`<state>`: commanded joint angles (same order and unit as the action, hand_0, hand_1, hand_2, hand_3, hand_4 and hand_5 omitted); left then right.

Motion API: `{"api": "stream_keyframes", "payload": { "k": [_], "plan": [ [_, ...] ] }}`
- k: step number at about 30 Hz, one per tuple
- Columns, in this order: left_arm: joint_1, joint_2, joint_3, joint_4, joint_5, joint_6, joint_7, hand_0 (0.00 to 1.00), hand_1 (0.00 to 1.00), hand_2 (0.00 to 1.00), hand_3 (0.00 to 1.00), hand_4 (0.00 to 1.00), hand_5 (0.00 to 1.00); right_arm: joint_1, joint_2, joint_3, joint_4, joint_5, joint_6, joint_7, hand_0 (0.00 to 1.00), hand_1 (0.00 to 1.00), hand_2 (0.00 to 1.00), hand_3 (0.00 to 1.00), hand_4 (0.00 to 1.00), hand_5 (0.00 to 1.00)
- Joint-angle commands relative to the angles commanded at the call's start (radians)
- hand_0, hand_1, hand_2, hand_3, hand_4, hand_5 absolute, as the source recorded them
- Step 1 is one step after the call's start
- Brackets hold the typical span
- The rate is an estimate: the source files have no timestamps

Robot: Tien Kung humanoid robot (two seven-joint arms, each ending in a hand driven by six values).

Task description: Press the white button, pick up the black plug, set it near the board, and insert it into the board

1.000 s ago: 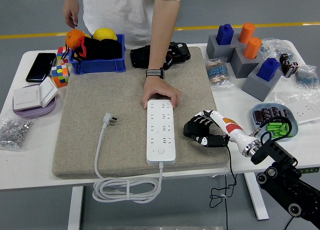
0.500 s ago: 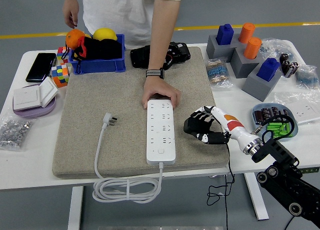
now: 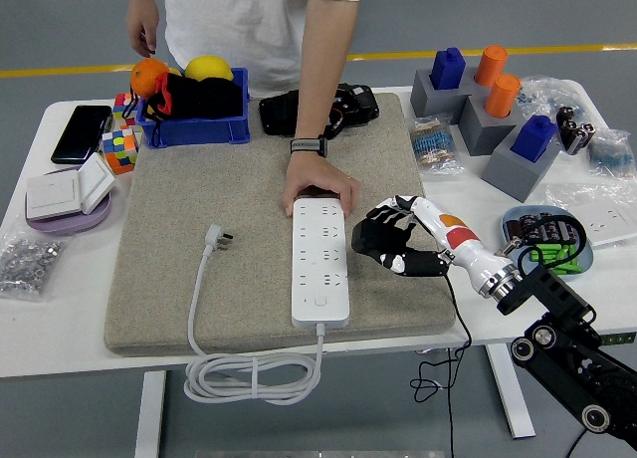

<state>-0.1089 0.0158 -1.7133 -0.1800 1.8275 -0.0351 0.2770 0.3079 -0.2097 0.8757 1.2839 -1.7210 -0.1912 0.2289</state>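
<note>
A white power strip (image 3: 320,262) lies lengthwise on the grey mat (image 3: 199,179). Its small button (image 3: 319,301) is near the strip's near end. Its cord runs off the near edge, coils below the table and ends in a white plug (image 3: 218,240) lying on the mat left of the strip. A black plug shows in my right hand. My right hand (image 3: 380,238) hovers just right of the strip's middle, fingers curled and holding the black plug. A person's hand (image 3: 318,187) rests on the strip's far end. My left arm is out of view.
A blue bin (image 3: 194,129) with fruit and a black item stands at the back left. Grey blocks with blue and orange pegs (image 3: 493,110) stand at the back right. A dish of small parts (image 3: 547,237) sits right of my hand. A wall switch (image 3: 65,191) lies at the left.
My right hand has moved left and slightly away from me, closer to the power strip's right edge. The person's hand and the strip have not moved.
</note>
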Motion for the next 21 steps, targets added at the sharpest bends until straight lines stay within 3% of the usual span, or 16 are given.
{"api": "stream_keyframes", "payload": {
  "k": [8, 21],
  "plan": [
    [0.001, 0.000, -0.003, 0.000, 0.003, 0.000, 0.001, 0.474, 0.498, 0.500, 0.585, 0.564, 0.269, 0.011, 0.000, -0.046, 0.066, 0.007, 0.013, -0.022, 0.345, 0.260, 0.286, 0.476, 0.731, 0.002],
    [-0.001, 0.000, -0.004, 0.000, 0.004, -0.001, 0.002, 0.476, 0.498, 0.500, 0.585, 0.564, 0.267, 0.068, 0.014, -0.132, -0.004, 0.016, 0.035, -0.042, 0.342, 0.260, 0.285, 0.475, 0.729, 0.002]
  ]
}}
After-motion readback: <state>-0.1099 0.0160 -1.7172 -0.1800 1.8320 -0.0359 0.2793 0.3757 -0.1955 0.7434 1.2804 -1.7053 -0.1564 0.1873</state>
